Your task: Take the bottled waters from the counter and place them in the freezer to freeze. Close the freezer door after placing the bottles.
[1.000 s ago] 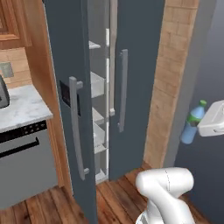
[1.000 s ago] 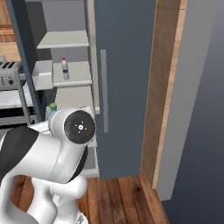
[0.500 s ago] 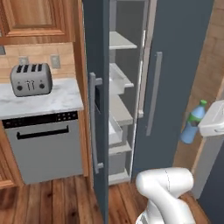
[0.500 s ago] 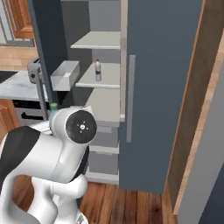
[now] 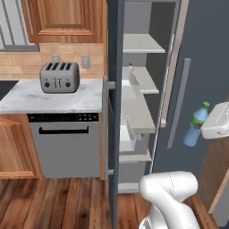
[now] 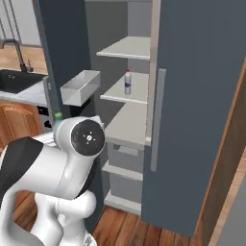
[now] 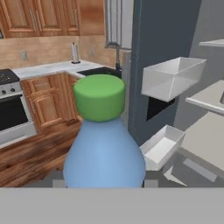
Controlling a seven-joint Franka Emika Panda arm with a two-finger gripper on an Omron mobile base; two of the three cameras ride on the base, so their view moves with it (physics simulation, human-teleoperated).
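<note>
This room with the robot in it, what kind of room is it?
It looks like a home kitchen. There is a toaster on a marble counter above a dishwasher, a tall freezer standing open with shelves inside, and a sink with a tap.

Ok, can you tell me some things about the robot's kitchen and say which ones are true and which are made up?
1. The robot holds the green-capped bottle in its gripper. True.
2. The freezer door is closed. False: it stands open, and the shelves show.
3. A red-capped bottle stands on a freezer shelf. True.
4. The toaster sits on the floor. False: it is on the counter.
5. The red-capped bottle lies on its side. False: it stands upright.
</note>
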